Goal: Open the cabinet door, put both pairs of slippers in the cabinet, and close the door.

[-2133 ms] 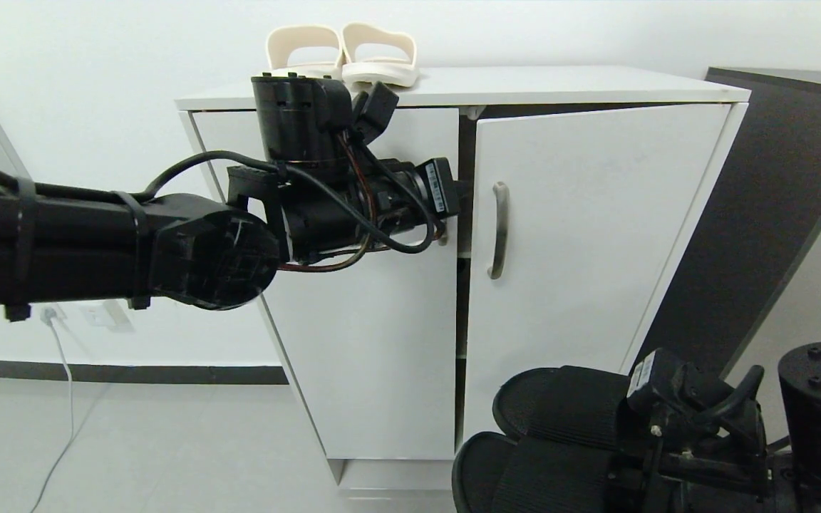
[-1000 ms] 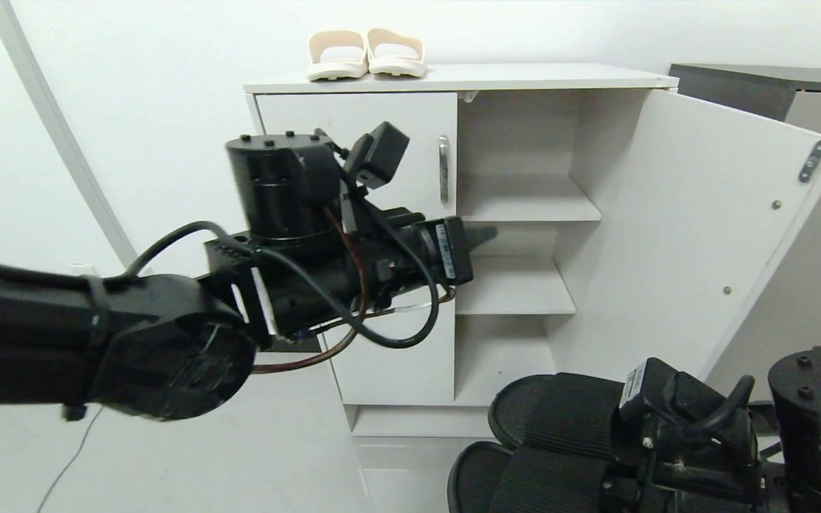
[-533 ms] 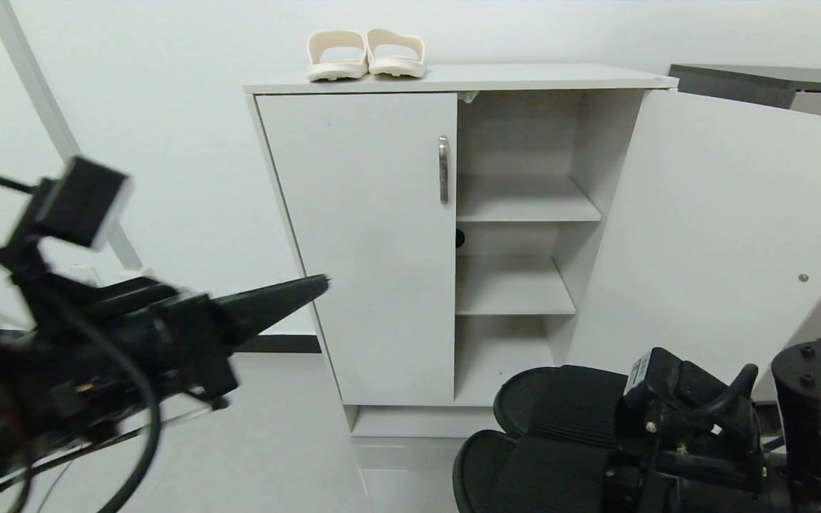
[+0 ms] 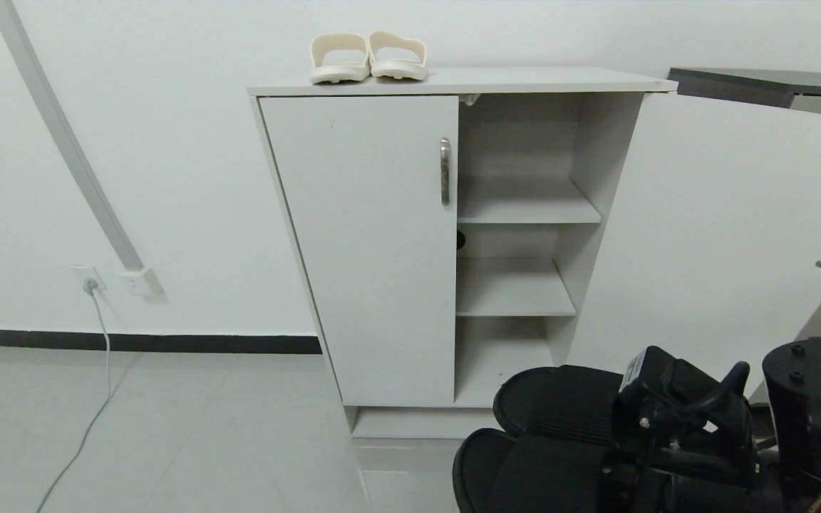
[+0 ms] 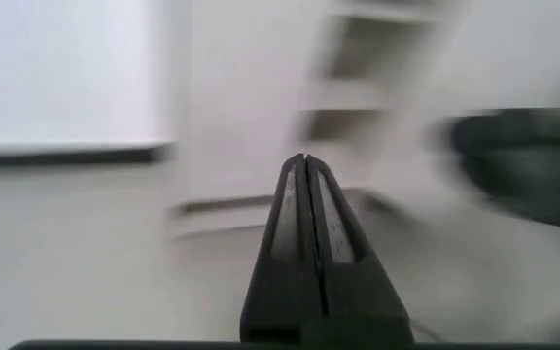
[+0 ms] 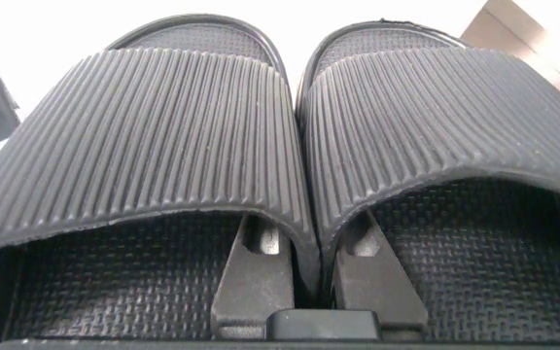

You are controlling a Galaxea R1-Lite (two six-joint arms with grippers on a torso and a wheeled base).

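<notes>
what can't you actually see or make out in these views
- Behind the closed left door: in the head view the door hides that side's shelves.
- The open right door: its outer edge is cut off by the head view's right edge.
- The black slippers: the ends nearest the robot are hidden by the right arm and the bottom edge.
- The right gripper: its tips are hidden under the slipper straps.
- The cabinet in the left wrist view: blurred.

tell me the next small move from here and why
Probably carry the black slippers forward toward the middle shelf. The right gripper is shut on the pair, low in front of the cabinet, and the right door stands wide open, exposing that shelf.
</notes>
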